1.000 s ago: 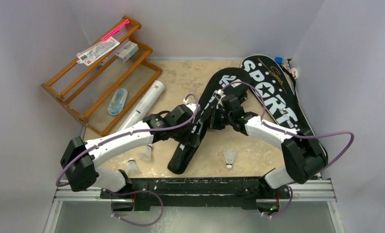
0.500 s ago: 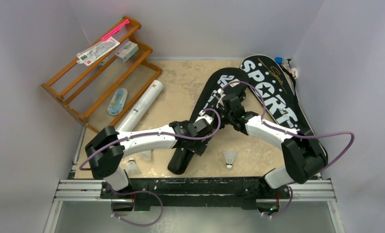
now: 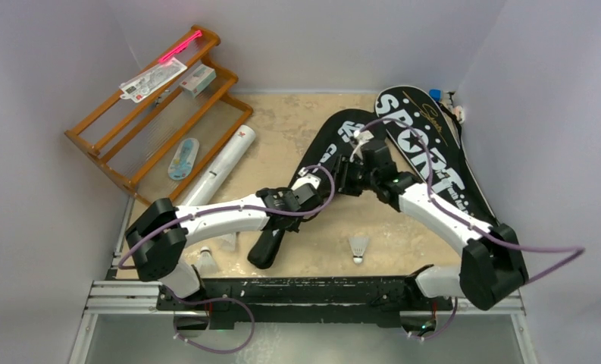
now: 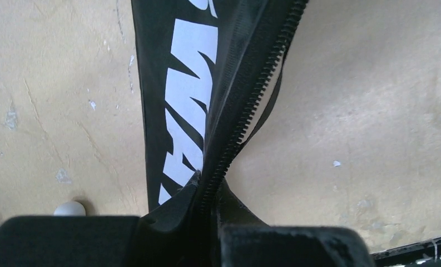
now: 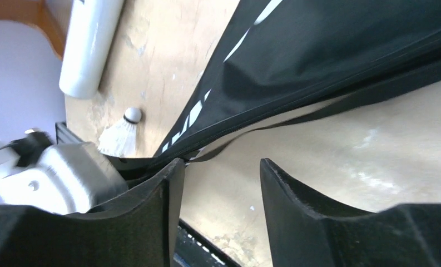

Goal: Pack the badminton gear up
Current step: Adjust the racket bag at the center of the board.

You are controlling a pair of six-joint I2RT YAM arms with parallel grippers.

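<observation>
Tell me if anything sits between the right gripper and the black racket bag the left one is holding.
Nothing visible does. The right gripper stands open right at the edge of the black racket bag, with only bare table showing in its gap. The left gripper is shut on the bag's zipper edge.

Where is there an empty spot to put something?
Best: the bare table at the back, between the white tube and the middle bag. Also in front, between the lone shuttlecock and the right arm. Crowded: the middle, where the left claw and right claw meet at that bag.
</observation>
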